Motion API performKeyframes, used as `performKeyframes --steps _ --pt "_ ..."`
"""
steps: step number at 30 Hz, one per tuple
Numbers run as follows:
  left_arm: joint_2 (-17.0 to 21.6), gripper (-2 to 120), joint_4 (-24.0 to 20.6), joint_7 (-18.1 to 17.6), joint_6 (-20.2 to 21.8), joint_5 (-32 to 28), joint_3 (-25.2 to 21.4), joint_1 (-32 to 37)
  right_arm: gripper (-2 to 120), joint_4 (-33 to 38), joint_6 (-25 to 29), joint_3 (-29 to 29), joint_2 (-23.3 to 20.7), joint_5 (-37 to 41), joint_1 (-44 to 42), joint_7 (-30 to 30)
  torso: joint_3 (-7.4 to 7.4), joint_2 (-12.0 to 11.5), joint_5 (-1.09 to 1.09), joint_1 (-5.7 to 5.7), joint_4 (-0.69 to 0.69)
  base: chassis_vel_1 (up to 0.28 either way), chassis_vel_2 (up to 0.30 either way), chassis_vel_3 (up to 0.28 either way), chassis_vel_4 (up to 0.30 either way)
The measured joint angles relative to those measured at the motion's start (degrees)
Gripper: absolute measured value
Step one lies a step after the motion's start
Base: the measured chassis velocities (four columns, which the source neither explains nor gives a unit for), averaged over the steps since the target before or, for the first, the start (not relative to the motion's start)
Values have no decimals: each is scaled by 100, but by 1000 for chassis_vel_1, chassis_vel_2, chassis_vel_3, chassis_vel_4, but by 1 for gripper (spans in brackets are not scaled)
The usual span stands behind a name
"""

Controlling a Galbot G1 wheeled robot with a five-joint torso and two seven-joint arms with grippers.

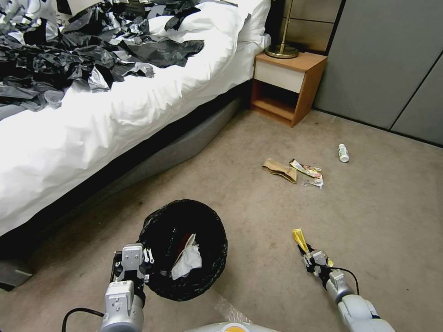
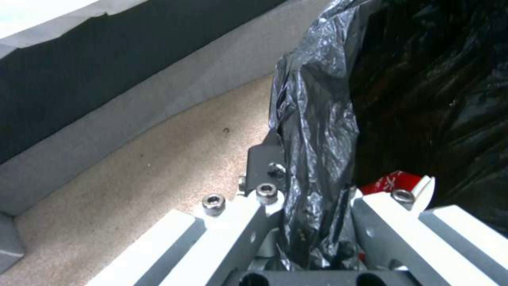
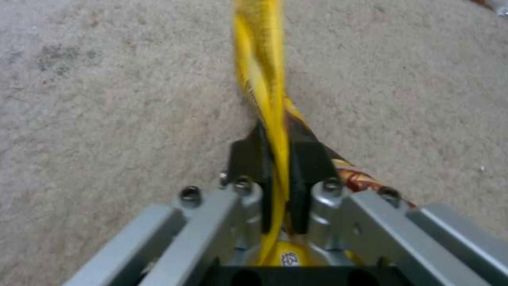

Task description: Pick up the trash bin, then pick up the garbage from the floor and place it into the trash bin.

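Observation:
The trash bin (image 1: 203, 230), lined with a crinkly black bag, hangs at lower centre with my left gripper (image 1: 146, 263) shut on its left rim; the left wrist view shows the bag-covered rim (image 2: 317, 131) pinched between the jaws. Inside lie a crumpled white tissue (image 1: 188, 261) and a red-white packet (image 2: 394, 182). My right gripper (image 1: 305, 252) is shut on a yellow wrapper (image 1: 299, 239), which sticks up past the black fingertips (image 3: 249, 153) over the carpet. Farther off on the floor lie a brown paper bag (image 1: 279, 169), a colourful snack wrapper (image 1: 308, 171) and a small white bottle (image 1: 343, 152).
A bed (image 1: 115, 106) with white bedding and a heap of black plastic bags (image 1: 69, 50) runs along the left. A wooden nightstand (image 1: 287, 85) with a lamp base stands at the back. Grey wall panels (image 1: 392, 60) close off the right. Open carpet lies between.

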Motion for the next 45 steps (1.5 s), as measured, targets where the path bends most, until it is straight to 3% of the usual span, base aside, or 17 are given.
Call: performKeyframes --steps 1,7,10,12,14,16,18,19,22,23,24,26,28,35,45 --pt "3 1 9 1 1 -9 2 -12 0 48 -25 1 -8 13 -21 15 0 0 -2 0 -2 0 0 0 0" --pt "17 1 31 6 5 -32 2 -32 0 538 -120 -54 -29 189 -232 89 1 0 -6 0 -6 0 0 0 0" --pt "15 1 52 6 7 -32 7 -42 0 1430 -344 -245 -39 561 -626 119 1 0 -6 0 -4 0 0 0 0" --pt "15 1 56 6 7 -32 8 -44 0 1620 -393 -276 -40 636 -712 121 1 0 -6 0 -5 0 0 0 0" --pt "13 1 74 10 9 -31 16 -52 0 2700 -481 -425 -49 944 -1115 118 0 0 -6 0 -6 0 0 0 0" --pt "12 1 78 11 9 -32 16 -53 0 2913 -482 -454 -51 986 -1182 110 1 0 -6 0 -6 0 0 0 0" --pt "11 1 104 12 10 -30 15 -58 0 4072 -483 -622 -77 1201 -1524 18 0 0 -7 0 -3 0 0 0 0" --pt "11 1 104 12 10 -30 15 -58 0 4072 -483 -622 -77 1201 -1524 18 0 0 -7 0 -3 0 0 0 0" --pt "9 1 126 15 13 -25 28 -70 0 5145 -442 -792 -99 1371 -1748 -193 0 0 -8 0 -5 0 0 0 0" --pt "9 1 126 15 13 -25 28 -70 0 5145 -442 -792 -99 1371 -1748 -193 0 0 -8 0 -5 0 0 0 0" --pt "8 1 143 25 13 -21 38 -80 0 5754 -418 -929 -104 1455 -1839 -389 1 0 -9 0 -5 0 0 0 0" --pt "10 1 150 26 14 -21 41 -84 0 5962 -431 -1000 -101 1502 -1863 -454 1 0 -6 0 -5 0 0 0 0" --pt "20 1 166 30 19 -19 51 -101 0 6728 -531 -1321 -124 1798 -1951 -874 0 0 -6 0 -5 0 0 0 0" --pt "38 1 185 52 23 -15 64 -110 0 7187 -624 -1959 -296 1904 -1982 -1045 0 0 -7 0 -4 0 0 0 0" --pt "13 1 210 82 26 40 118 -115 0 6740 -849 -2581 -246 1504 -1696 -874 0 0 -6 0 -5 0 0 0 0"
